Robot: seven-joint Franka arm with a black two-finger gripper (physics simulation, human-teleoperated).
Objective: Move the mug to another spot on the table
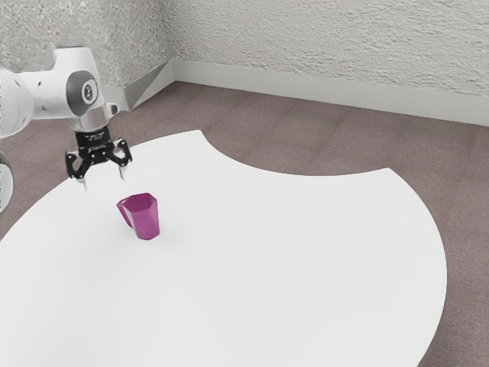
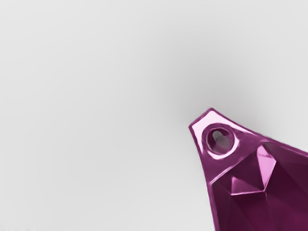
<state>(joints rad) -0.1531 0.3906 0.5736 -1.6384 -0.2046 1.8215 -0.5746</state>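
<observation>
A magenta faceted mug (image 1: 140, 215) stands upright on the white table (image 1: 267, 260), its handle turned toward the exterior view's left. My black gripper (image 1: 102, 179) hangs open above the table, up and to the exterior view's left of the mug, with nothing between its fingers and a clear gap to the mug's rim. In the wrist view the mug (image 2: 255, 178) shows from above, its handle with a round hole (image 2: 220, 139) sticking out toward the middle of the picture over the white tabletop (image 2: 96, 96).
The table has a curved notch in its far edge (image 1: 252, 164) and a rounded rim on the exterior view's right. Brown floor (image 1: 344, 130) and a rough grey wall (image 1: 321, 38) lie behind it.
</observation>
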